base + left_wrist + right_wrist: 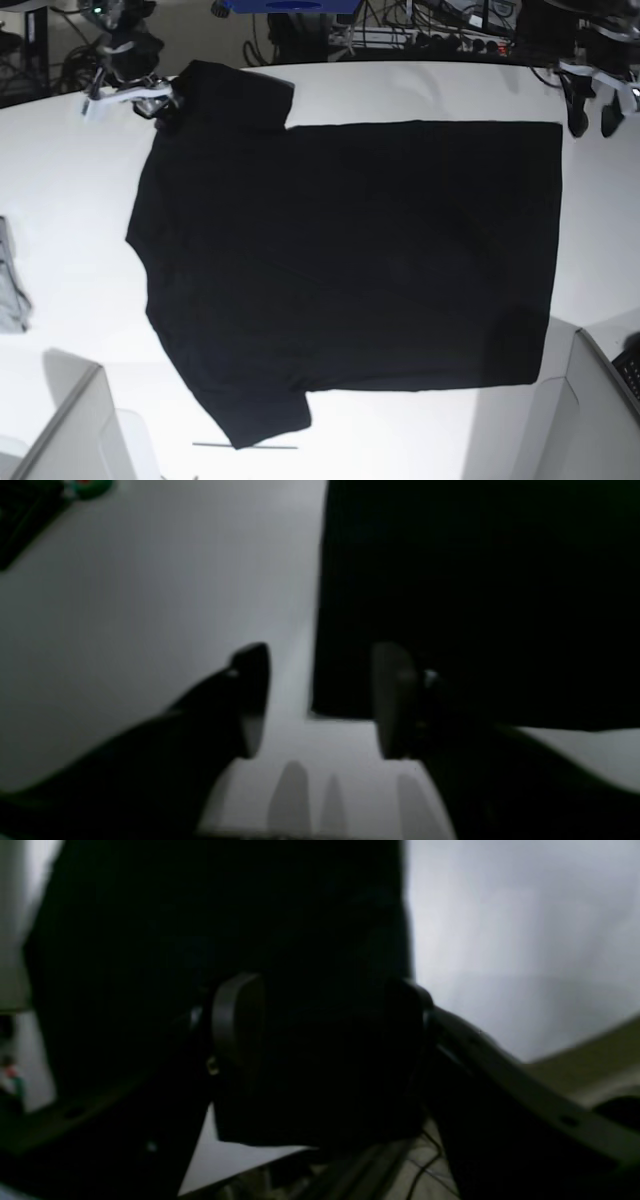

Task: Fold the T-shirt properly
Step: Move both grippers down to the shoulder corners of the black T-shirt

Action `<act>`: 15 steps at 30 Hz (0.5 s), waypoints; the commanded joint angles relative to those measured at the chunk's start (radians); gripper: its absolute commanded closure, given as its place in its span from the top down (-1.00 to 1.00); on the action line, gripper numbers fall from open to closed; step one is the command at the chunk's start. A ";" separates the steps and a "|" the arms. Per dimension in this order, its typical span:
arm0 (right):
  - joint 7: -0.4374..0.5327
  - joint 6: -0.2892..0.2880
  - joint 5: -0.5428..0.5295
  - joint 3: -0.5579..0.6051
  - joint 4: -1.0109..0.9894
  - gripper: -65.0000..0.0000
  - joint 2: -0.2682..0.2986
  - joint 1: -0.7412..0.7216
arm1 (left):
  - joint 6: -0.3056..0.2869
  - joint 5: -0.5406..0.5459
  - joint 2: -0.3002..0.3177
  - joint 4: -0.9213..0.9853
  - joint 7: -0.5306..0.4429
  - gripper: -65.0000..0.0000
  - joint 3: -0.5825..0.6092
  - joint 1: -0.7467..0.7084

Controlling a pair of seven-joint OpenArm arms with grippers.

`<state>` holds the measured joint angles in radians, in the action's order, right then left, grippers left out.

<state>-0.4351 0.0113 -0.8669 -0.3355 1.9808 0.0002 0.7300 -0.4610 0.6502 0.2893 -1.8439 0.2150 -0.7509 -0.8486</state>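
T-shirt: spread flat on white counter | left hand: fingers apart, straddling shirt corner, gripping nothing | right hand: fingers parted over sleeve cloth

Base view is coming through bright & fairly sharp; the white table is glaring near blown-out, and the T-shirt is reading as flat black w/ no fold detail. Soft shadows are falling at the lower corners. Both wrist views are running dim, grainy & blurred. In the left wrist view, fingertips are sitting out of focus, casting faint shadows toward the lower edge. Right wrist view is mostly swallowed by dark; edges are smearing.
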 commanded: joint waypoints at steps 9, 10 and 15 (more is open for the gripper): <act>0.023 -0.004 -0.113 -0.001 -0.105 0.12 0.076 -0.051 | -0.237 0.001 -0.068 0.079 0.268 0.26 -0.341 0.159; 0.023 -0.004 -0.113 0.000 -0.127 0.12 0.076 -0.054 | -0.237 -0.007 -0.075 0.079 0.271 0.26 -0.356 0.165; 0.023 -0.004 -0.111 0.000 -0.205 0.12 0.074 -0.065 | -0.237 -0.033 -0.081 0.079 0.266 0.26 -0.361 0.168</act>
<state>-0.4164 0.0132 -0.9718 -0.3325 1.7653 0.0658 0.6579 -0.6899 0.6010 0.1909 -1.7515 0.5087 -1.1023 -0.6682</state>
